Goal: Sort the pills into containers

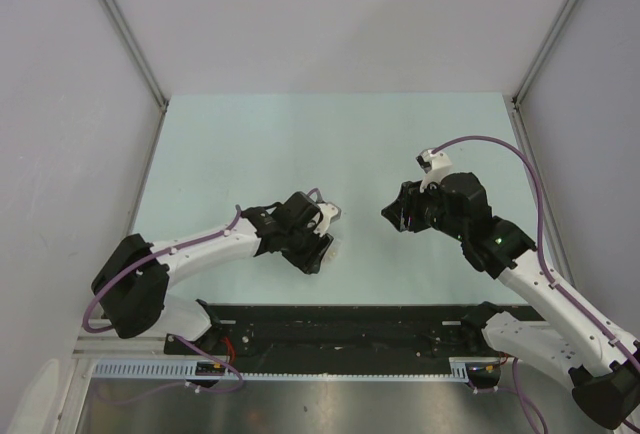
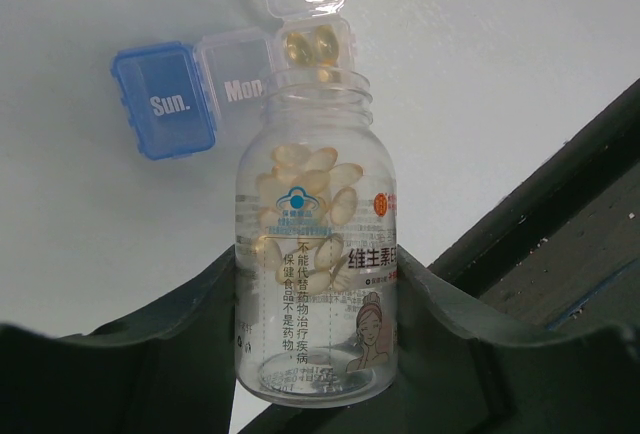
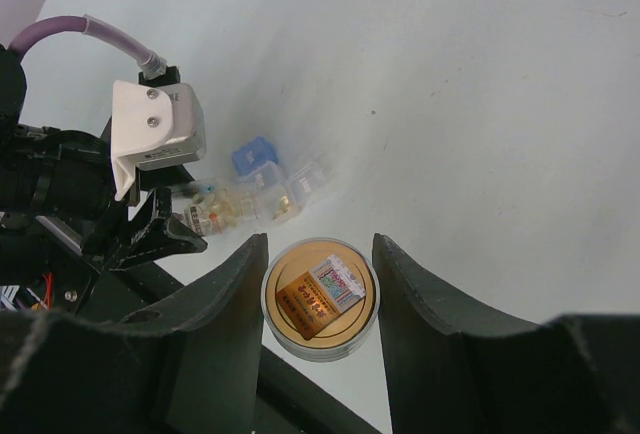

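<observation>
Gripping clear bottle (image 2: pixel 316 354), left tool (image 2: pixel 318 279) pinched on its sides; mouth uncapped, aimed at pill organizer (image 2: pixel 232 76) lying on tabletop (image 2: pixel 500 74). Left wrist view alone shows pills (image 2: pixel 310 179) inside bottle, more in open compartment (image 2: pixel 312 46), blue Sun. lid (image 2: pixel 165 99) closed. Right wrist view alone shows right tool (image 3: pixel 320 246) clamped on round orange-tan container (image 3: pixel 320 299), fingers touching both sides. Top view: tools near each other, apart, held items barely readable.
</observation>
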Available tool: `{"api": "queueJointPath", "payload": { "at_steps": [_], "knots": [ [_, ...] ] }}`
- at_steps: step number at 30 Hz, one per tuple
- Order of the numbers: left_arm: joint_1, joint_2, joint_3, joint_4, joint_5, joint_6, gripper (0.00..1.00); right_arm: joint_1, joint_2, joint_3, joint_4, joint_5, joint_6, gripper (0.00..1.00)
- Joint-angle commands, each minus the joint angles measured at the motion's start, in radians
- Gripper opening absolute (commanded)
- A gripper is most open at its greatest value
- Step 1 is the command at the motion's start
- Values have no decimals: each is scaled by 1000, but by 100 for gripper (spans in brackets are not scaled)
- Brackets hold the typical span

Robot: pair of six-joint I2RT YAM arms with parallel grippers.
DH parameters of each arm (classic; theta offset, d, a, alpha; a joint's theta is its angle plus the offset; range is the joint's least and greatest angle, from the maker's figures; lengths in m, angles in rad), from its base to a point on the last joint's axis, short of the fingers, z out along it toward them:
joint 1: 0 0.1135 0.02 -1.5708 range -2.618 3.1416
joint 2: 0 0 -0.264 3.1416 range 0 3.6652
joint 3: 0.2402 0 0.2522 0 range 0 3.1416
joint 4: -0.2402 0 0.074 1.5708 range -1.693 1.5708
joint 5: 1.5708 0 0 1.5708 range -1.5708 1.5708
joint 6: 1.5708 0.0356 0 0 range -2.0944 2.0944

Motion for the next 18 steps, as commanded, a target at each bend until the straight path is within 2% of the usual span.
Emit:
{"api": "queueJointPath", "payload": {
  "at_steps": [1,18],
  "knots": [
    [-8,-2,25,-4,30,32,0,-4,-15,-3,22,-9,6,0],
    [-15,-9,29,-9,27,32,0,-4,-12,-3,21,-6,6,0]
  ]
}}
